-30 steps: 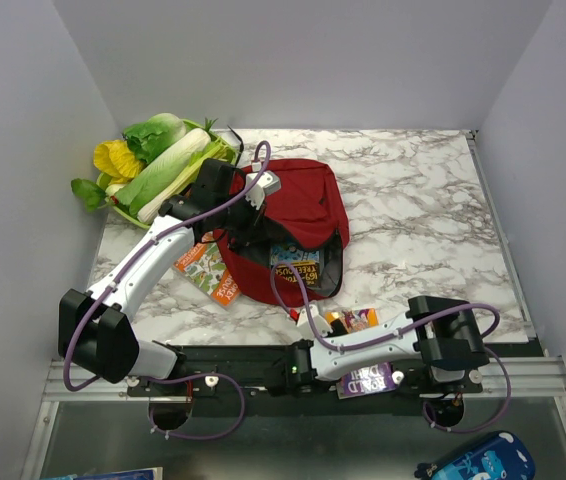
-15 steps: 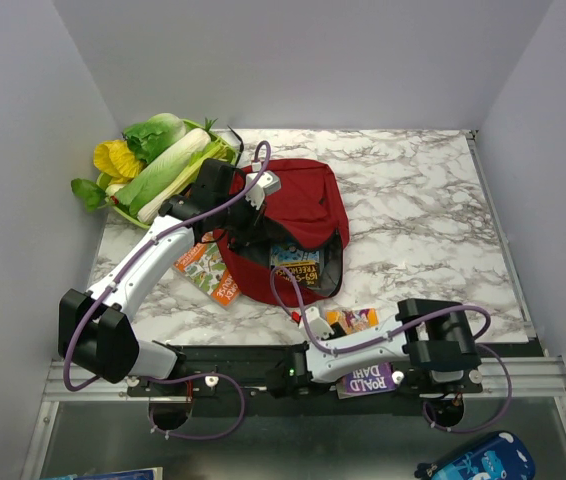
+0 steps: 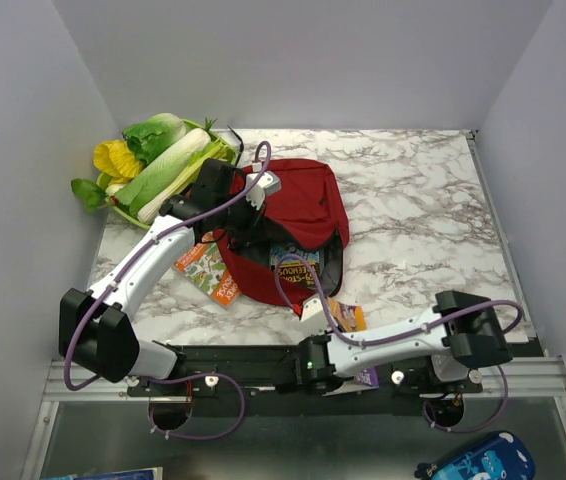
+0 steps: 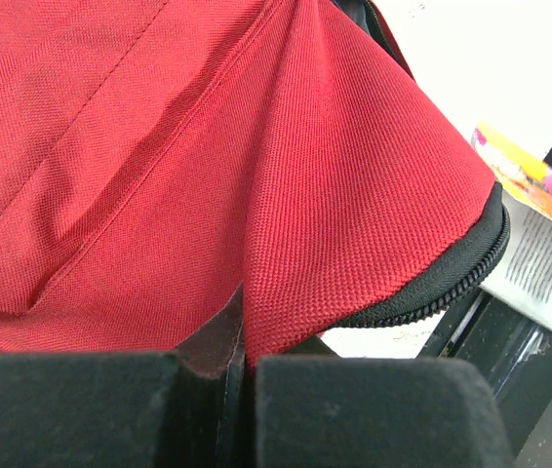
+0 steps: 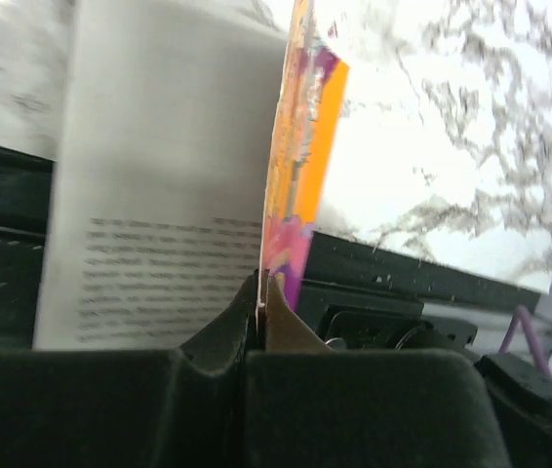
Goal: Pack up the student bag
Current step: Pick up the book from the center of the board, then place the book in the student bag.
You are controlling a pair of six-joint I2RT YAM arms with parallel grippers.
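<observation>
packing step, mid-transfer. student bag [image 3: 301,205] at centre of counter [image 3: 423,210], mouth toward the arms. left tool [image 4: 238,327] pinched on its red flap, propping the mouth; right tool [image 5: 260,292] clamped on a paperback [image 5: 305,136] near the front edge. next, likely: paperback swung forward into the mouth.

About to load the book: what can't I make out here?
- Inside of the bag: top view, left arm and folded fabric cover much of it.
- Text on the held book: right wrist view, blurred, cover edge-on.
- The bag's opening: left wrist view, red fabric fills the frame.
</observation>
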